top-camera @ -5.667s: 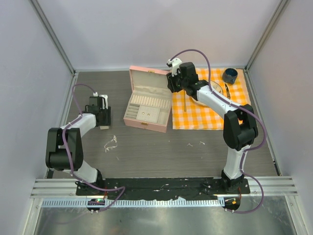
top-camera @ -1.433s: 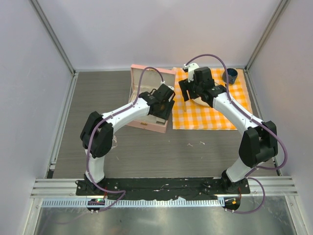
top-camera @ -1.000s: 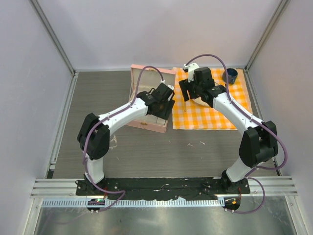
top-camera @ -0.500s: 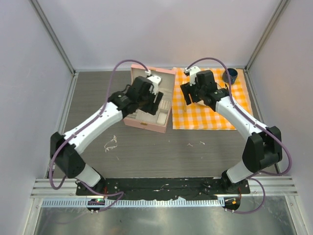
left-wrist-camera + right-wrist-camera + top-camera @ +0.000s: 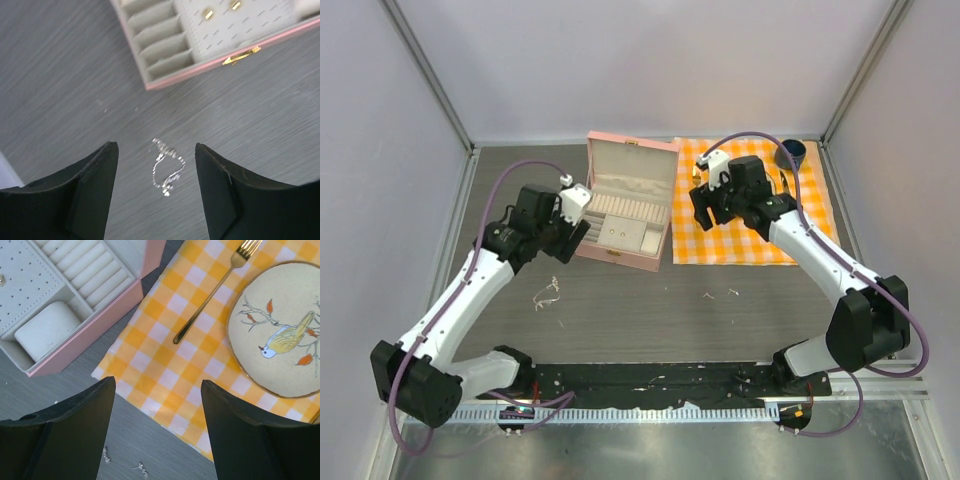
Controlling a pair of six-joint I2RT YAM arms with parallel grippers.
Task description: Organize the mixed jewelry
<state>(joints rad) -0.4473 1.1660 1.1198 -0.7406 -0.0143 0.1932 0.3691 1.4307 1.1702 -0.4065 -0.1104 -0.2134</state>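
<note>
The mixed jewelry lies on the dark table: a thin silvery chain (image 5: 547, 293) (image 5: 167, 167) left of centre, and tiny pale bits (image 5: 708, 295) (image 5: 141, 470) near the middle. My left gripper (image 5: 570, 232) (image 5: 155, 145) hangs open above the chain, which shows between its fingers in the left wrist view. Nothing is in its jaws. The pink case (image 5: 625, 205) (image 5: 200, 70) (image 5: 90, 330) stands open with two small gold studs (image 5: 209, 14) on its pad. My right gripper (image 5: 708, 212) (image 5: 157, 381) is open and empty over the near left corner of the checked cloth (image 5: 170, 365).
On the orange checked cloth (image 5: 750, 235) lie a gold fork (image 5: 210, 290), a round plate with a bird picture (image 5: 280, 325) and a knife (image 5: 785, 185). A dark blue cup (image 5: 790, 153) sits at its far right corner. Grey walls close in the table.
My left arm has swung back from over the pink case to the left and nearer, ending above the chain. My right gripper has shifted nearer and a little to the right.
</note>
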